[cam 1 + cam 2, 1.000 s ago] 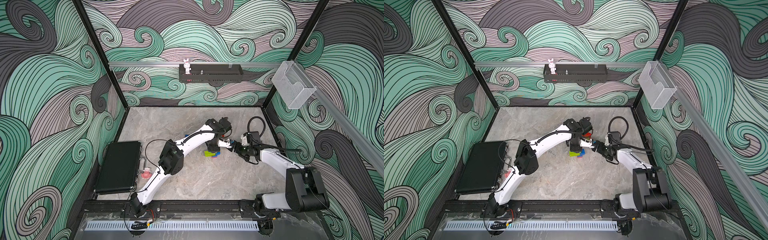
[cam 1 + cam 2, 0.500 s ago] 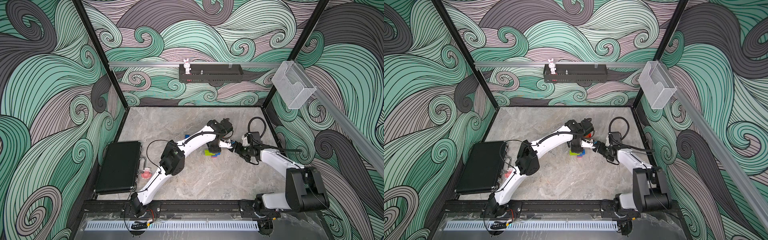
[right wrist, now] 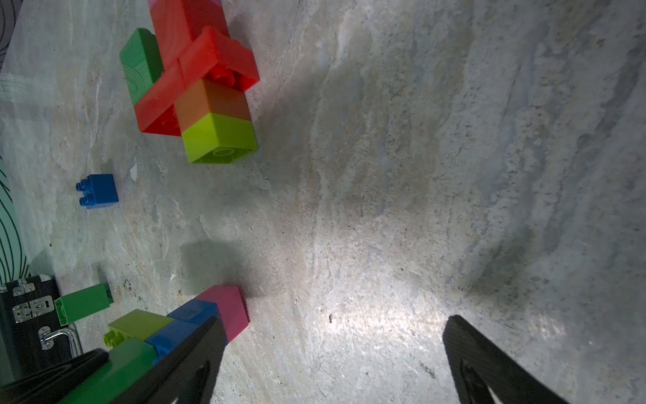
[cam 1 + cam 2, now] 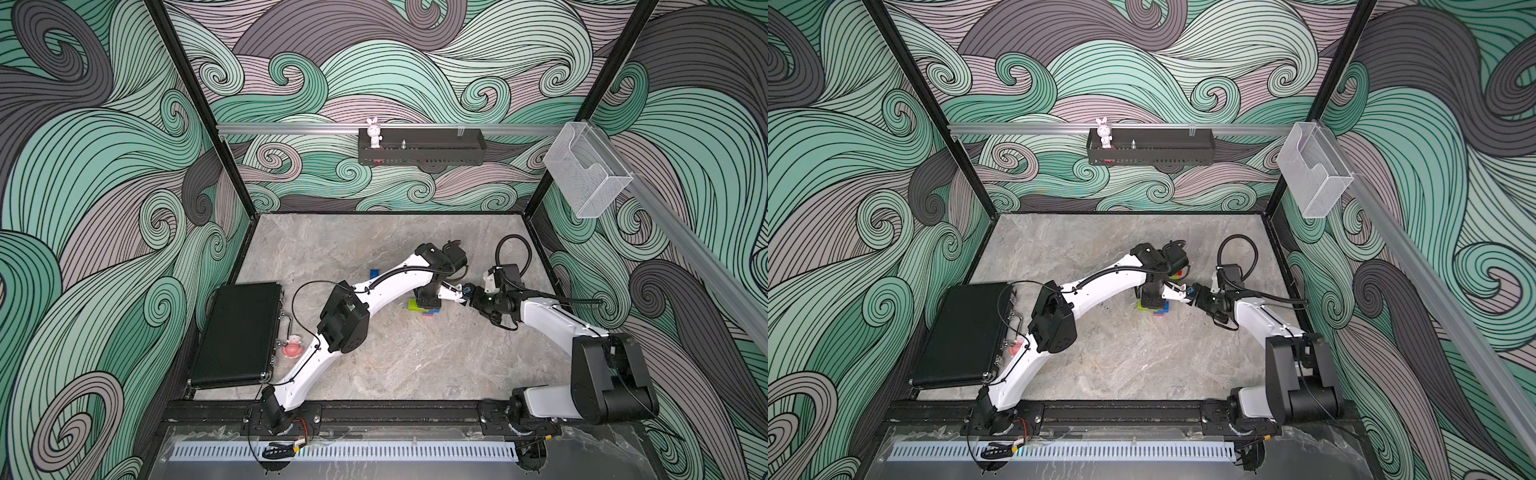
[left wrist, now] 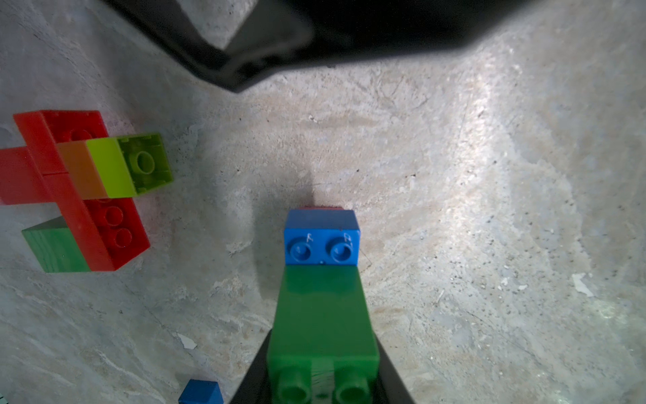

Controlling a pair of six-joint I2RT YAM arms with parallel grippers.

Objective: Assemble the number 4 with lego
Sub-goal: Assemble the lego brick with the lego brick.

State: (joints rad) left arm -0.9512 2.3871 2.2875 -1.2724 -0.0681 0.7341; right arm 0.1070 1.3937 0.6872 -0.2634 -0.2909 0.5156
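Note:
My left gripper is shut on a dark green lego brick. That brick is joined to a blue one, with a pink one at the far end. A lime brick sits alongside the blue one. In both top views this cluster is held above the floor by the left gripper. My right gripper is open, one finger beside the blue and pink bricks, and nothing lies between its fingers. A red, orange and lime assembly lies apart.
A loose blue brick and a loose green brick lie on the stone floor. A black case with a pink-and-white figurine beside it sits at the left. The two arms nearly meet at mid-floor.
My left arm has shifted a little, uncovering more of the loose blue brick behind its forearm. Both grippers stay as they were.

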